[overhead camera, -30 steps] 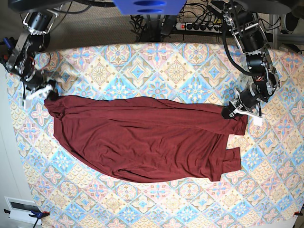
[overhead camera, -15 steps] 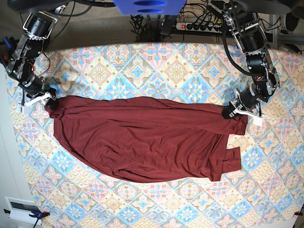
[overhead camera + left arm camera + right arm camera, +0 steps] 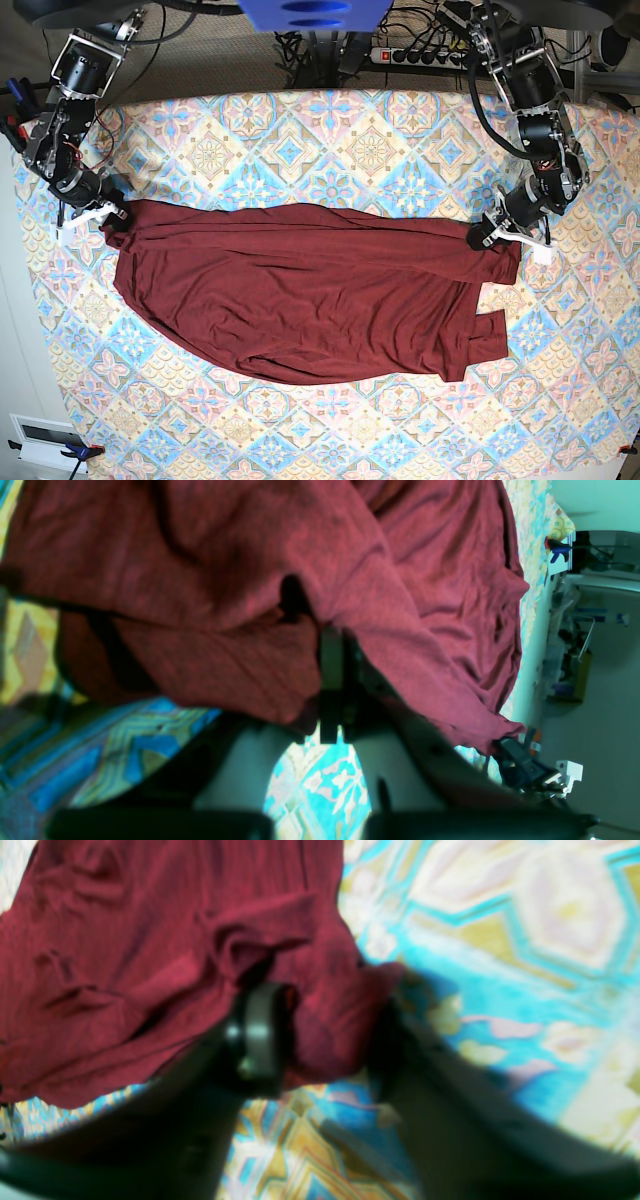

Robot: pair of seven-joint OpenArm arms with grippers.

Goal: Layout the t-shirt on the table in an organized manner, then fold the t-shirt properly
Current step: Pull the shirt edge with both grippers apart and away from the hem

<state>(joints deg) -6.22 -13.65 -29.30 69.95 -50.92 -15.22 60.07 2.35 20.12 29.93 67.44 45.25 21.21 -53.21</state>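
Arms reach opposite t-shirt (image 3: 300, 295) ends: left gripper (image 3: 497, 234) jaws clamp fabric, right gripper (image 3: 100, 213) jaws half-parted around fabric.

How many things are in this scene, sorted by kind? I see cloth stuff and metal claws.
Maroon t-shirt: 1
Patterned table: 1
Robot claws: 2, the left gripper and the right gripper, one at each end of the shirt
Power strip behind the table: 1
Total: 5
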